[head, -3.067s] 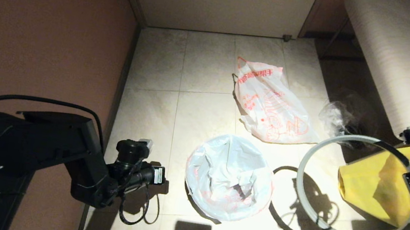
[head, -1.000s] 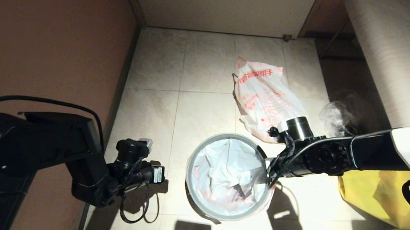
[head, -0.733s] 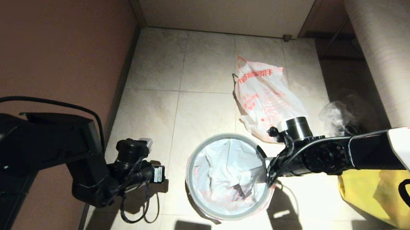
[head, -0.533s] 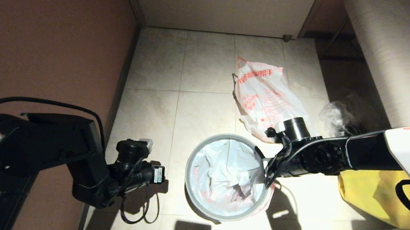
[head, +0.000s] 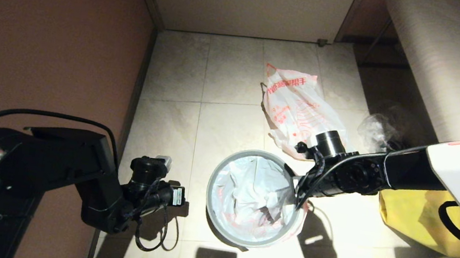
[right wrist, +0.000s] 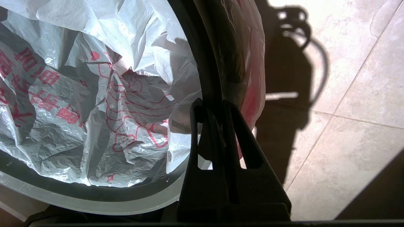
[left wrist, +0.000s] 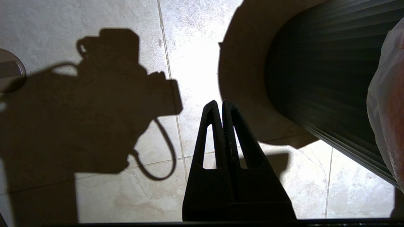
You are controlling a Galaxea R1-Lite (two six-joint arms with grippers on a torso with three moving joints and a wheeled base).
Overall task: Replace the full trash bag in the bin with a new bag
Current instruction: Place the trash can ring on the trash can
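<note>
Bin (head: 216, 228), floor centre, lined with the new bag (head: 247, 194) under a grey hoop (head: 217, 172); right gripper (head: 296, 197), fingers pressed together pinching the hoop at the rim's 3 o'clock. Full trash bag (head: 300, 112) flat on the tiles at the bin's 12 to 1 o'clock, apart from it. Left gripper (left wrist: 220, 108), fingers pressed together and holding nothing, at the bin's 9 o'clock above the floor; yellow tote (head: 416, 213) at 3 o'clock.

I see a floor (head: 228, 75) of pale beige tiles with thin joints, lit strongly from above, with hard dark shadows. On my left stands a reddish-brown wall (head: 45, 31). Ahead is a cream door (head: 248, 1). A light striped sofa (head: 437, 63) stands at the right.
</note>
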